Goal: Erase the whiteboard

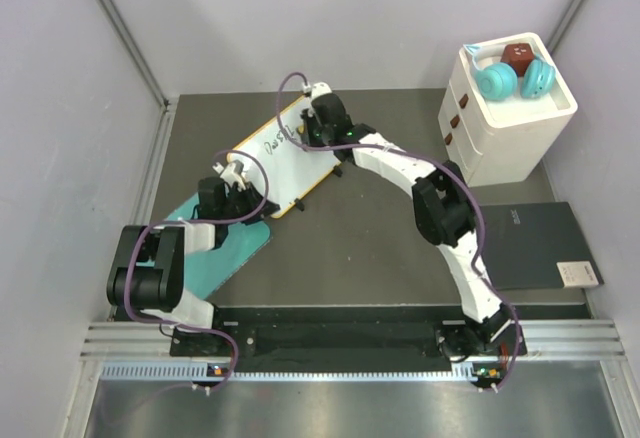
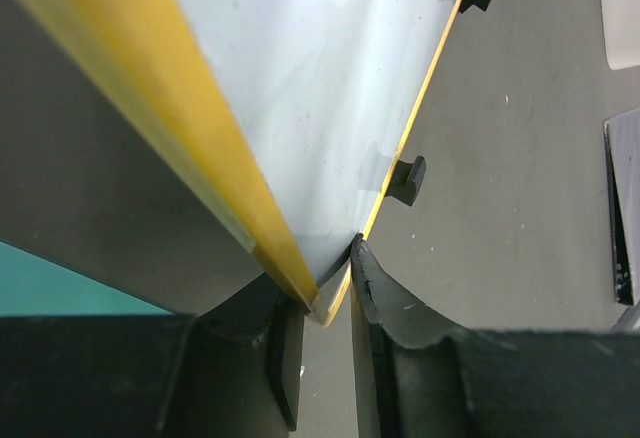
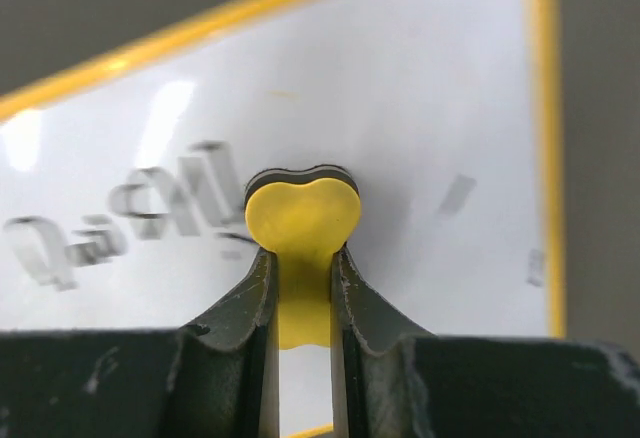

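Note:
The whiteboard [image 1: 268,163], white with a yellow-orange rim, lies diagonally at the table's middle left. Black handwriting [image 1: 272,142] remains near its far end. My left gripper [image 1: 236,190] is shut on the board's near corner; in the left wrist view that corner [image 2: 322,298] sits pinched between the jaws, with small black feet [image 2: 405,180] along one edge. My right gripper [image 1: 318,130] is shut on a yellow heart-shaped eraser [image 3: 302,220], whose dark pad is held above the whiteboard [image 3: 430,108] just right of the blurred handwriting [image 3: 130,220].
A teal mat [image 1: 228,250] lies under the left arm. A white drawer unit [image 1: 505,133] stands at the back right with teal headphones [image 1: 512,80] on top. A dark grey notebook [image 1: 535,243] lies at the right. Grey walls close in on both sides.

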